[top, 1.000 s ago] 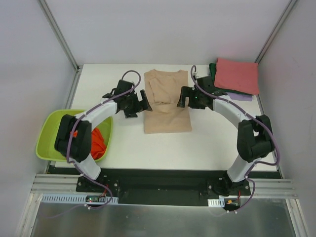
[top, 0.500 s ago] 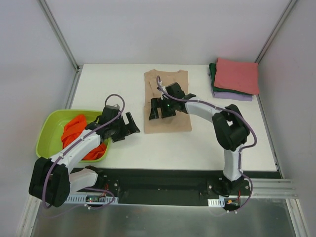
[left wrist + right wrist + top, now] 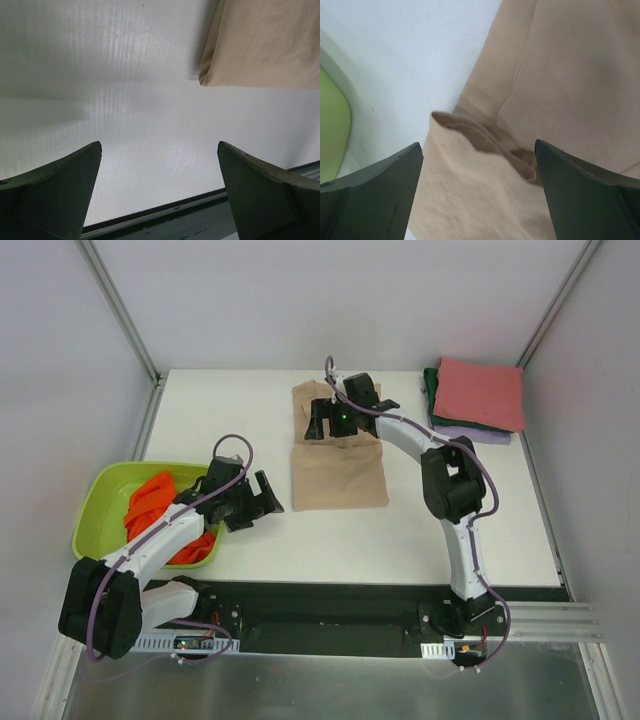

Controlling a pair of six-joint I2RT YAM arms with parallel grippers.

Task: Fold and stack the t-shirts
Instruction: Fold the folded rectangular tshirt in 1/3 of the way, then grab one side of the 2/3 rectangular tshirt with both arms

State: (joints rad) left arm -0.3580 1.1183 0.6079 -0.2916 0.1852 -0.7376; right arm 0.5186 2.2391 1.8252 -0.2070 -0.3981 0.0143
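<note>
Here's the beige t-shirt (image 3: 340, 475), lying mid-table (image 3: 220, 410) and running out toward 12 o'clock as a long, narrow panel, so by my read you're midway through folding it, sides in and the first crosswise fold already made. Your right gripper (image 3: 335, 430) hovers over the left side of the shirt's middle, jaws spread wide and holding nothing; its wrist view shows a rumpled flap edge (image 3: 485, 145) sitting right between the fingers. Your left gripper (image 3: 268, 495) waits near the shirt's 7 o'clock corner, jaws equally wide and empty, with bare table under them and the cloth corner off to the side. The next move looks like a drop onto that flap edge with a clean pinch through the layers, while the left goes for a matching corner so the fold comes over square. Over at 2 o'clock sits the finished stack, pinkish-red shirt (image 3: 482, 392) on top. The orange shirt (image 3: 150, 505) waits in the lime-green basin (image 3: 95, 502) at 8 o'clock.
</note>
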